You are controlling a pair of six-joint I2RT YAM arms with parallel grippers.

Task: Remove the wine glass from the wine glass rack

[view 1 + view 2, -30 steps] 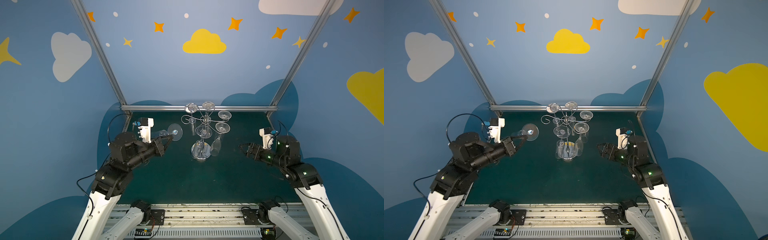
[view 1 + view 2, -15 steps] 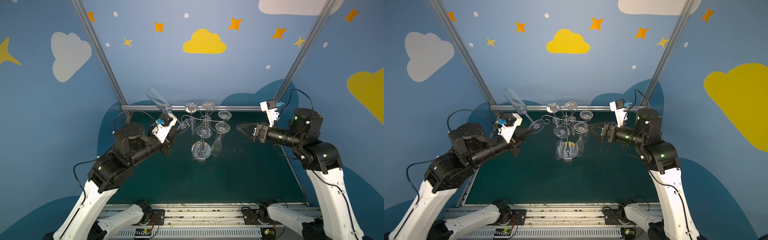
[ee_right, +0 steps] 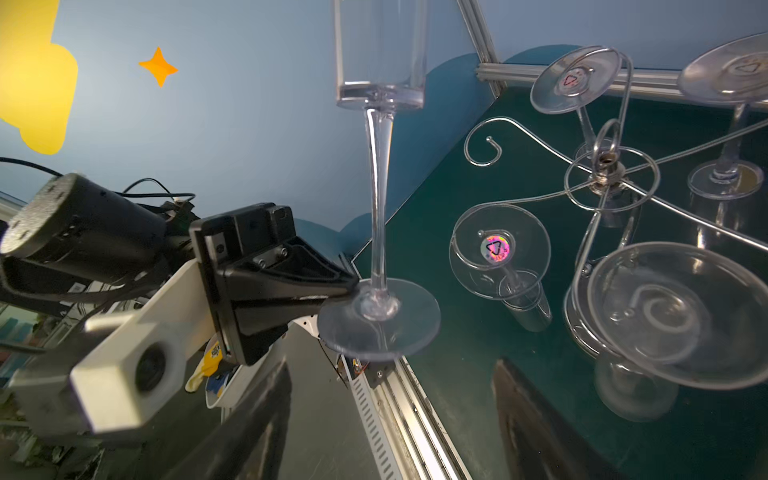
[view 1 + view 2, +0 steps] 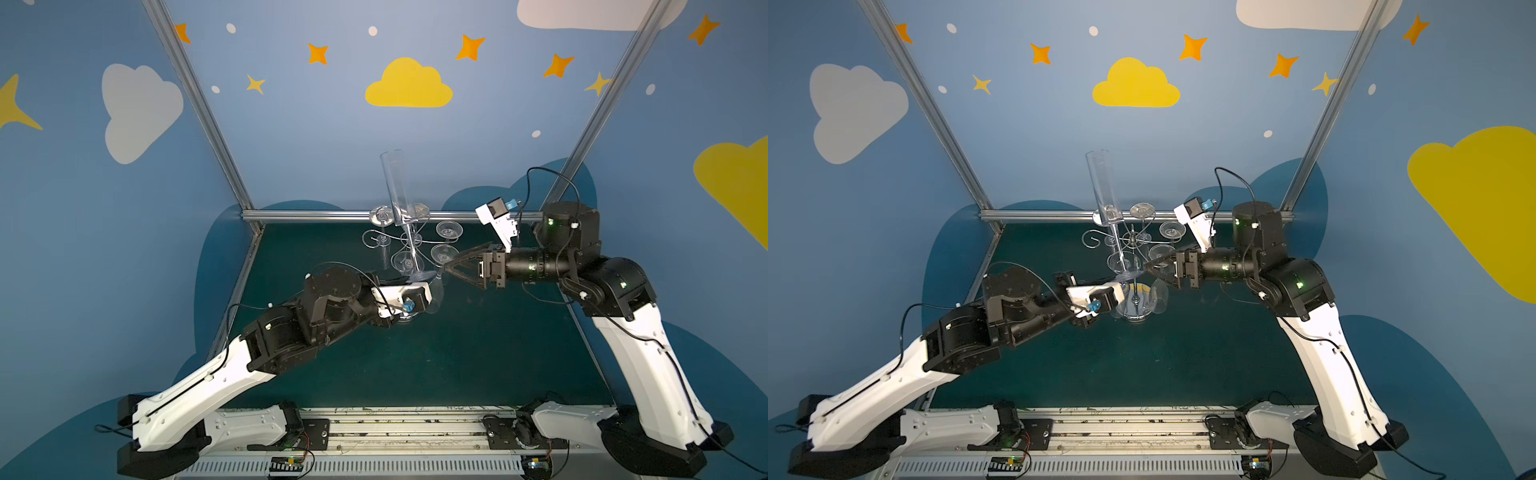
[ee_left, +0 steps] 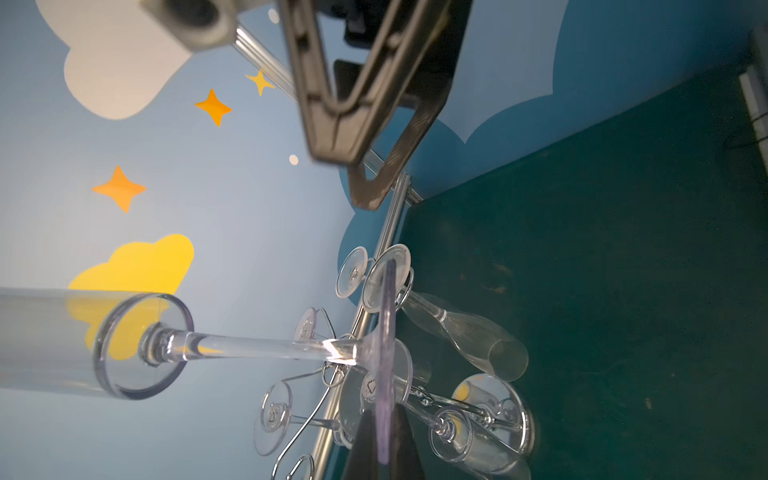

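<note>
The left tool (image 3: 351,291) is clamped on the rim of the foot of the glass (image 4: 395,187), pinching that thin disc edge-on (a narrow hold for so tall a flute). The glass stands nearly upright, bowl up. In both top views it is lifted in front of the rack (image 3: 609,176) and clear of its arms, with nothing under the foot but air above the desk (image 4: 415,353). The other glasses (image 3: 498,249) hang upside down from the scrolls, and one scroll end shows bare in the right wrist view.

The right tool (image 4: 453,269) points at the foot from the opposite side. Its fingers are spread wide with nothing between them, and its tips are just beside the foot. Whether they touch it I cannot tell.

By my reading the lift-off is done: the glass is free of the rack, and what remains is to hand it over or set it down. A handover would call for the right tool to close on the stem just above the foot, squarely and gently, before the left lets go. Any sideways nudge could lever the flute out of the rim pinch or swing it into the hanging glasses close behind.
</note>
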